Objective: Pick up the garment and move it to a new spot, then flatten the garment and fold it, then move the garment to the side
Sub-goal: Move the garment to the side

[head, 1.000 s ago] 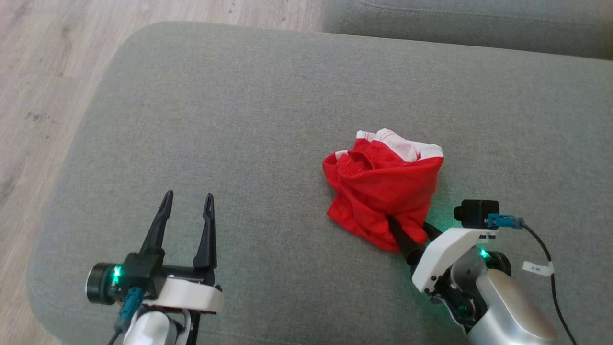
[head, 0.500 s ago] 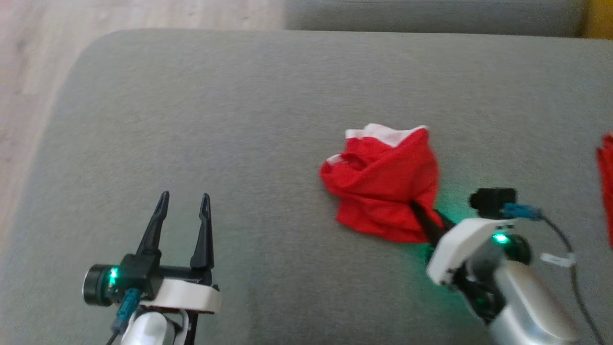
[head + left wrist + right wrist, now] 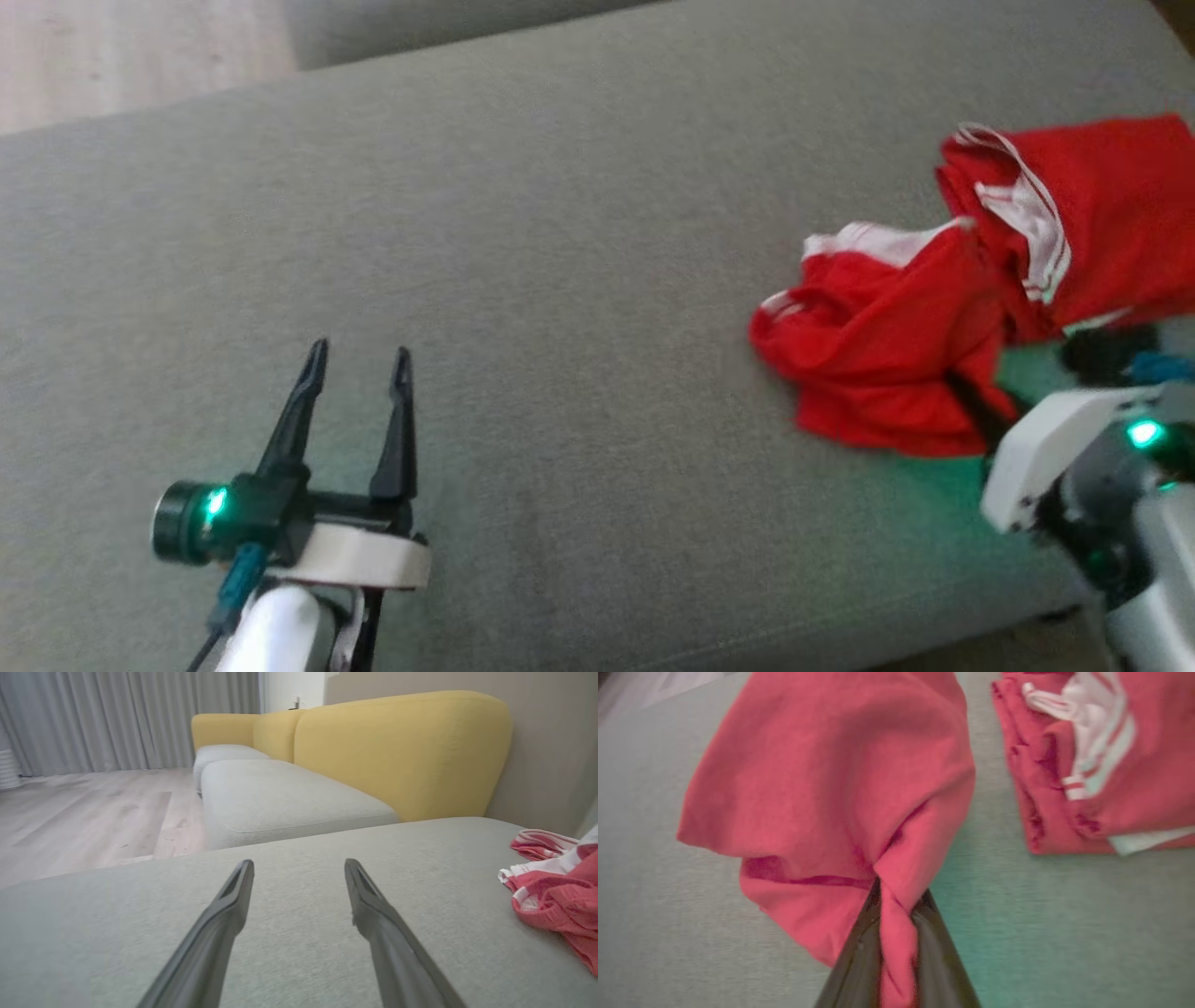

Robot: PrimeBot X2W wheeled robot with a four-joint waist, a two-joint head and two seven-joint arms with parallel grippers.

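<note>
On the cushion (image 3: 560,233) in the head view, which has swung right, the garment (image 3: 878,355) now sits just beside a second red pile (image 3: 1092,215), closer than before. In the left wrist view the left gripper (image 3: 299,863) hovers spread wide; in the right wrist view the right gripper (image 3: 896,933), open a second ago, pinches a twisted fold of the garment.

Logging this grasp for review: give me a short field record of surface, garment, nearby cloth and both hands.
surface: grey sofa cushion
garment: red garment, crumpled, white trim
nearby: red striped cloth beside it, contact unclear
right hand: shut on a fold of the garment
left hand: open, above bare cushion, apart from the garment
</note>
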